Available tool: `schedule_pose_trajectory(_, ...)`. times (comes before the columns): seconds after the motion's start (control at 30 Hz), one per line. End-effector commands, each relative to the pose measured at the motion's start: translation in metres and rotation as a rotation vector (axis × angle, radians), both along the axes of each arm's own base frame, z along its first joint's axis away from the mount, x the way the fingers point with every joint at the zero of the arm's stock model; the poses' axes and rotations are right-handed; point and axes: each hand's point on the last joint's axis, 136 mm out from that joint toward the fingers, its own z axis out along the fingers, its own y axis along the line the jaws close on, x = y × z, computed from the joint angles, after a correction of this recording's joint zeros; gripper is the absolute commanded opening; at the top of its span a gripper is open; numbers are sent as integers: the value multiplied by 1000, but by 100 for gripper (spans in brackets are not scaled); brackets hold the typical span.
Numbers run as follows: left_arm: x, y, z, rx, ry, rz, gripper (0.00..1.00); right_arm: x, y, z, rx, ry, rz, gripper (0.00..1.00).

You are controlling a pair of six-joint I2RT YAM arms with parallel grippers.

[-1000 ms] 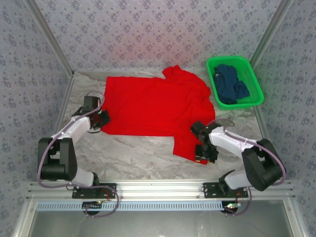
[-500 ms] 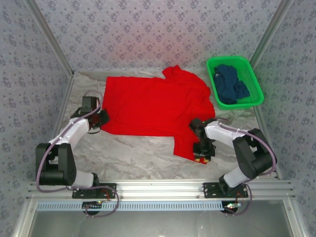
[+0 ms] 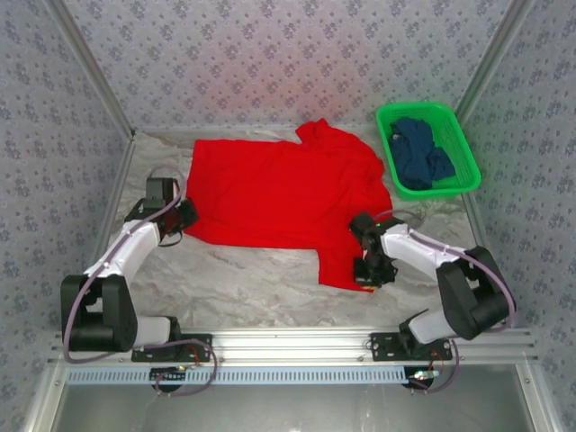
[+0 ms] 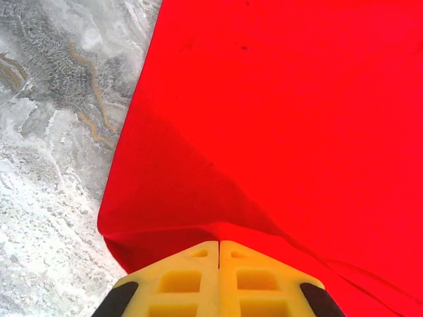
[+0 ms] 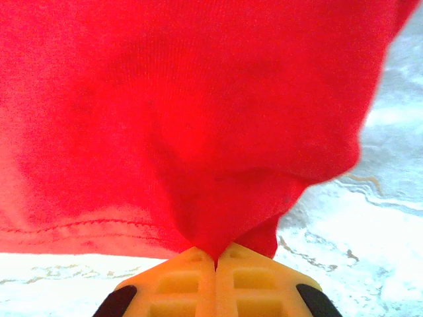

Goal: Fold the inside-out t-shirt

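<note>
Right wrist view is showing the change: the right gripper [image 5: 216, 254] is now pinching a bunched fold of the inside-out t-shirt [image 5: 198, 119], its jaws having just closed. The left gripper [image 4: 219, 246] is staying clamped on the shirt's left edge. The shirt is lying spread across the table [image 3: 243, 279], so I'd say the fold is ready to start.

Left claw [image 4: 219, 254] pinches red t-shirt [image 4: 291, 119] (over marble).

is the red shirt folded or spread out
Spread out: the t-shirt lies flat on the table, left gripper and right gripper each pinching an edge.
</note>
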Motion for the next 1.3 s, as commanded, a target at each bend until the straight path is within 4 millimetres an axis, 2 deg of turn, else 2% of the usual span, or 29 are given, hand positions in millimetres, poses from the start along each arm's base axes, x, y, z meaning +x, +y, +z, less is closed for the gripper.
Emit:
schedule_pose_trajectory(0.0,-18,-3,3,-30,22,7,0,-7,-6,13,-5,-30,-30,0)
schedule_pose_trajectory(0.13,-44,5,8,-9,37,44,0,-12,-8,38,24,-84,-114,0)
schedule_pose_trajectory(0.4,-109,11,7,-31,77,113,0,-35,-29,88,59,-224,-280,0)
schedule_pose_trajectory(0.57,-130,4,9,-107,72,145,0,-43,-42,115,59,-292,-315,0)
schedule_pose_trajectory(0.67,-132,6,16,-116,22,166,0,-46,-43,124,75,-310,-301,0)
schedule_pose_trajectory(0.73,-127,10,17,-95,10,172,0,-34,-41,129,79,-334,-282,0)
schedule_pose_trajectory(0.83,-108,10,17,-78,2,160,0,-5,-38,139,84,-368,-252,0)
schedule_pose_trajectory(0.93,-80,11,25,-67,-35,151,0,32,-34,150,100,-408,-213,0)
schedule_pose_trajectory(1.1,-37,17,35,-31,-76,156,0,104,-29,169,111,-480,-181,0)
schedule_pose_trajectory(1.27,-3,22,30,1,-76,162,0,156,-26,160,86,-462,-147,0)
